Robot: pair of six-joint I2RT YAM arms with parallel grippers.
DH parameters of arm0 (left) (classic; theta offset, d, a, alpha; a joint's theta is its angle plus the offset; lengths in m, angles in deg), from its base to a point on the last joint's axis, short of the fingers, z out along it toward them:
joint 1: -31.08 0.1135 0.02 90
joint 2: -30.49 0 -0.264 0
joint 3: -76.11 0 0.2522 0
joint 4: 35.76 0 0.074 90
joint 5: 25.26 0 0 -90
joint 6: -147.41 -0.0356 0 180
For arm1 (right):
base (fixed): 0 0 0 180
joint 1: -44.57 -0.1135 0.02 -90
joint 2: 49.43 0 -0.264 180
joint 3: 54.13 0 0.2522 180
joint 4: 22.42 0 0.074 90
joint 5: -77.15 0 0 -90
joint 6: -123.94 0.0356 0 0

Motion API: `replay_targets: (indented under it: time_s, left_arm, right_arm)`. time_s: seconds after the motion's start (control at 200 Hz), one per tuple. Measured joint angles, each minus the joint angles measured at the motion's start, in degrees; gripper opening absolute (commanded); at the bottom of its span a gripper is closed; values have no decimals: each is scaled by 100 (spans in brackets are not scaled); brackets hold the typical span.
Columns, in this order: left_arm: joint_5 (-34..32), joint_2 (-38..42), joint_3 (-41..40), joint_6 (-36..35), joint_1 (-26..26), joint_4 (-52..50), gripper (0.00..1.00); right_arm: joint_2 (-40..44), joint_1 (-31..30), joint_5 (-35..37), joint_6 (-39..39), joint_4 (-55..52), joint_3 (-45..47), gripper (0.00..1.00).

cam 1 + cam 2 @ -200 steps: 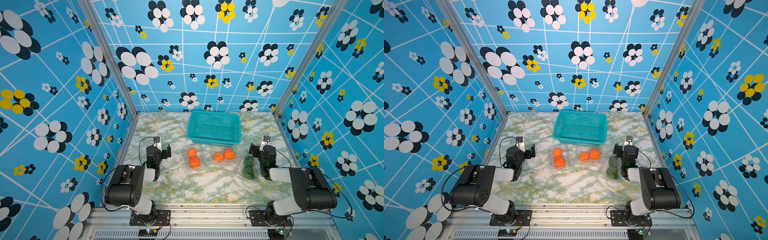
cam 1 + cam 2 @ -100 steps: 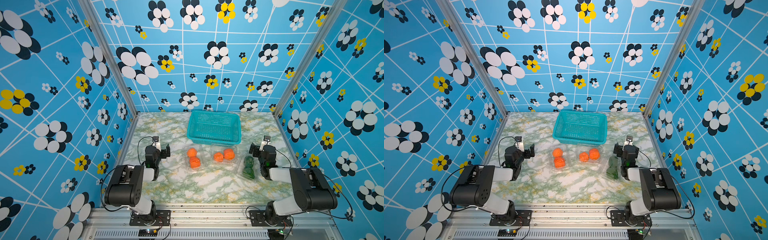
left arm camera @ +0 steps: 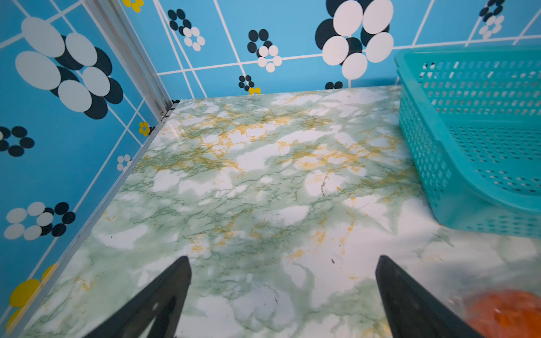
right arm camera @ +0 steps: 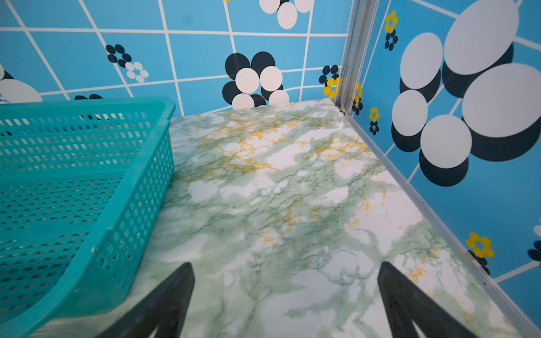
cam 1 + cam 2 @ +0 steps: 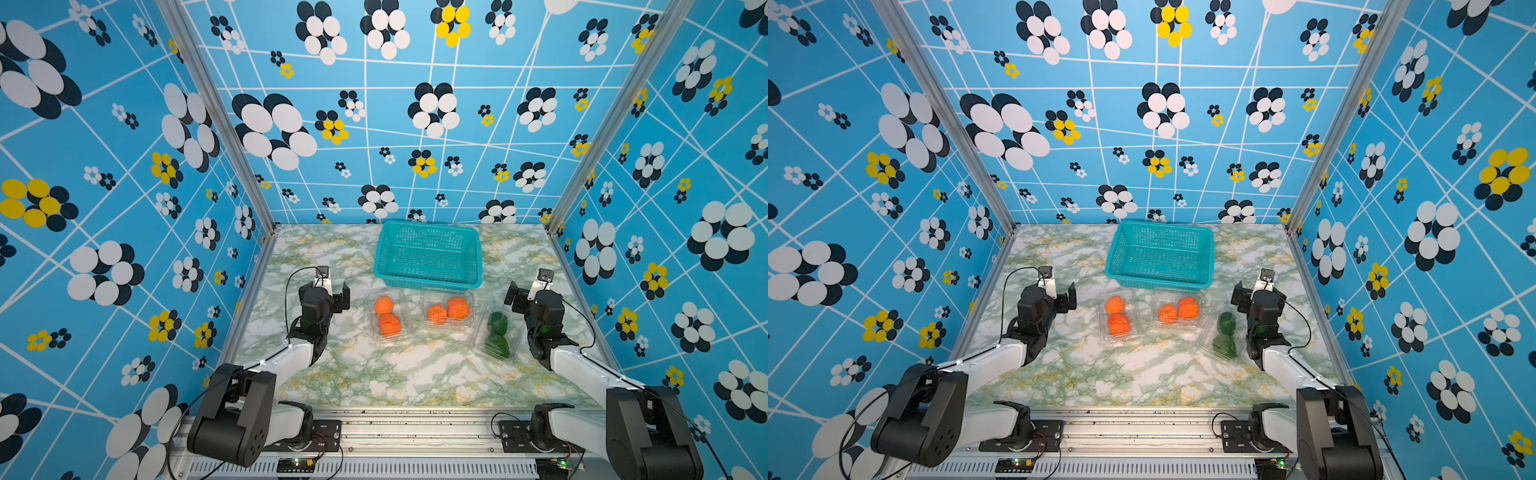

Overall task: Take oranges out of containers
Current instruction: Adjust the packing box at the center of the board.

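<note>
Both arms are raised at the near corners of the green-and-white marble-look tabletop [image 5: 374, 376]. The black-and-white left arm [image 5: 291, 357] is folded with its elbow down by the front rail, forearm running up the table and wrist pointing toward the back wall; the matching right arm [image 5: 577, 368] mirrors it on the other side. In the wrist views the left gripper [image 3: 282, 259] and right gripper [image 4: 285, 264] both have their black fingers [image 3: 164, 298] spread wide, with only bare table between them, so neither has hold of anything.

The four small round bright-orange oranges [image 5: 383, 304] are all inside the small clear thin-plastic clamshell boxes [image 5: 372, 322] in mid-table, just in front of the teal mesh plastic basket [image 5: 428, 285]: two in the left-hand box [image 5: 372, 322], two in the middle box [image 5: 429, 297]. The third box [image 5: 513, 332], nearest the right arm, holds two dark green vegetables [image 5: 496, 345]. Can't tell if the lids are latched. The left wrist view catches one orange as a blur at its edge.

Versus a second ago: the left arm has crept a touch further up the table and toward the boxes, the right gripper has risen a little, and fruit, boxes and basket haven't budged
</note>
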Motion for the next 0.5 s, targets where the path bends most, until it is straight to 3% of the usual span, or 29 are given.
replay_targets:
  time_s: [0.21, 0.36, 0.5]
  left_arm:
    - [-822, 857, 367, -295, -1233, -957, 100]
    - [-1287, 785, 905, -380, -2065, -1810, 99]
    - [-1270, 549, 1412, -264, -2780, -2629, 99]
  right_arm:
    - [131, -245, -216, 120, -1482, -588, 99]
    - [629, -254, -420, 380, -2538, -935, 99]
    - [986, -254, -643, 673, -3528, -1220, 99]
